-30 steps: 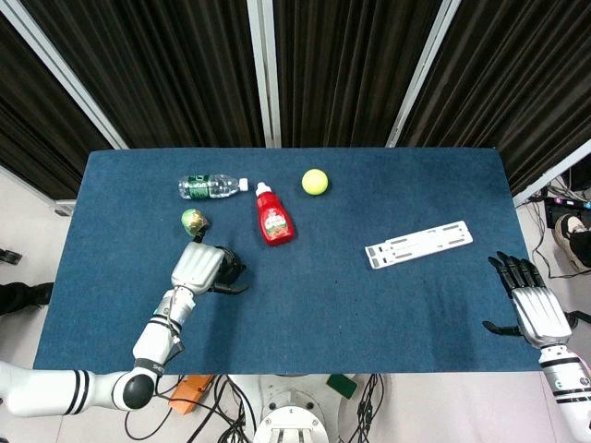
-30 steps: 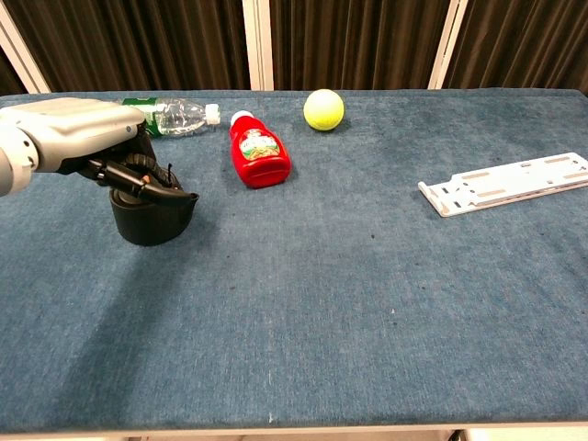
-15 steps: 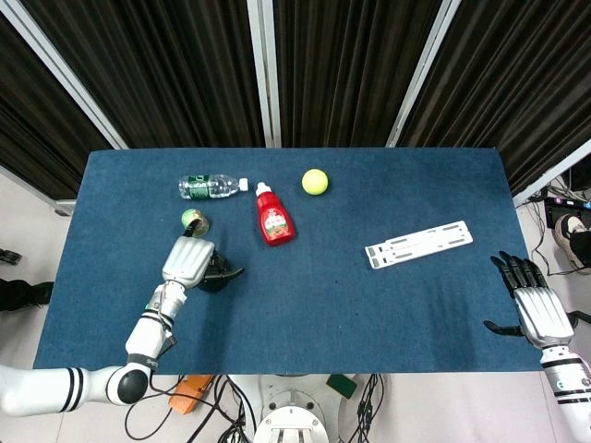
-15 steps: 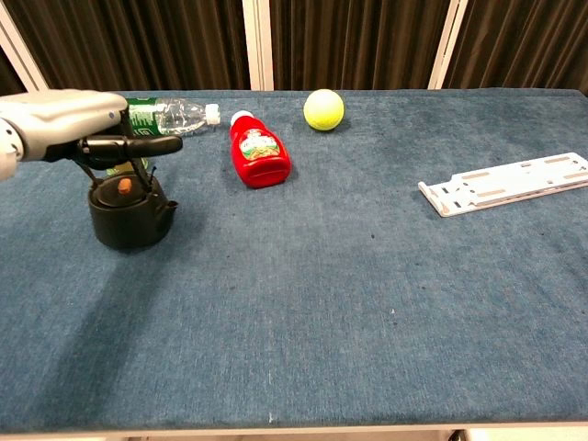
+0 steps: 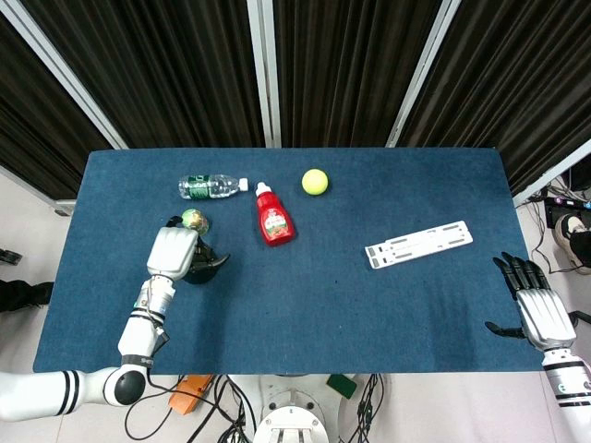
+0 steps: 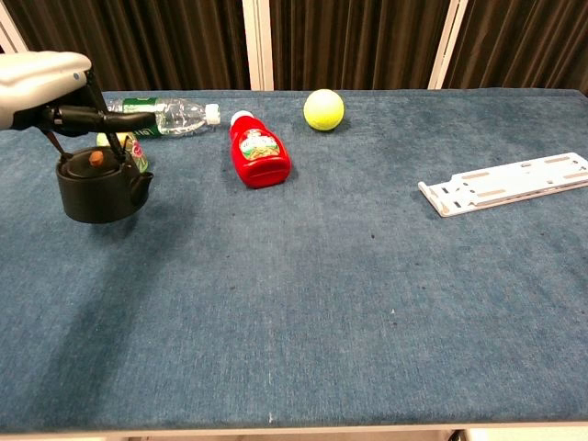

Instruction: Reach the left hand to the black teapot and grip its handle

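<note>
The black teapot [image 6: 95, 188] with a small orange lid knob hangs just above the left of the blue table [image 6: 322, 303]. Its thin wire handle rises into my left hand [image 6: 44, 84], which grips it from above with fingers stretched toward the right. From the head view, the left hand [image 5: 173, 251] covers most of the teapot [image 5: 205, 267], and only the spout side shows. My right hand [image 5: 540, 314] hangs off the table's right front corner, fingers spread and holding nothing.
Just behind the teapot lies a small green can [image 6: 127, 147], with a lying water bottle [image 6: 170, 115] further back. A red squeeze bottle [image 6: 259, 152] and a tennis ball [image 6: 323, 108] sit mid-table. A white flat bracket [image 6: 505, 182] lies at the right.
The left hand has carried the teapot to the left and a little back, from beside the red bottle's level to next to the green can. The right hand barely moved.
</note>
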